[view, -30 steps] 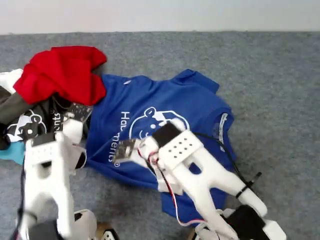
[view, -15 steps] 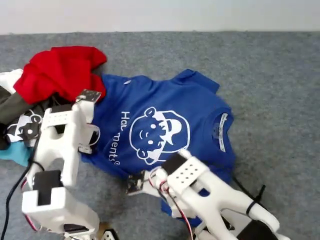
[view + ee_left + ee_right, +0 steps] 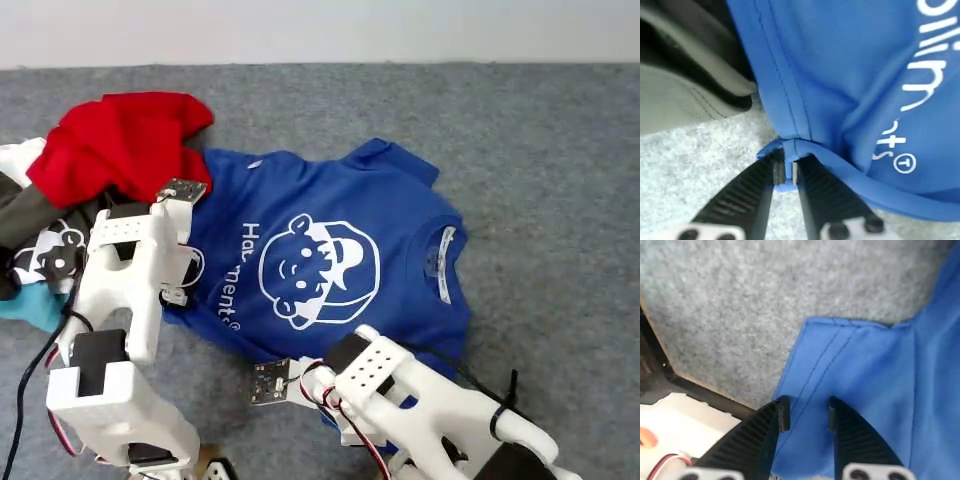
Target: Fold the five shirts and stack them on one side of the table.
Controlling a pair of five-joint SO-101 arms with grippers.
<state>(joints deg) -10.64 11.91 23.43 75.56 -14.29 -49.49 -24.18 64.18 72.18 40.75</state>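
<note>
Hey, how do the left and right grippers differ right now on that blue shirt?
The left gripper is shut, pinching a fold in the hem of the blue shirt; the right gripper is open astride blue cloth, with nothing pinched. The left gripper is beside the dark clothes; the right gripper is at a hemmed corner near the edge of the table. Both are at the border of the blue shirt.

The right arm (image 3: 440,395) covers the near sleeve of the blue shirt (image 3: 330,215) in the high view, while the heaped shirts (image 3: 40,250) run off the frame's left edge.
</note>
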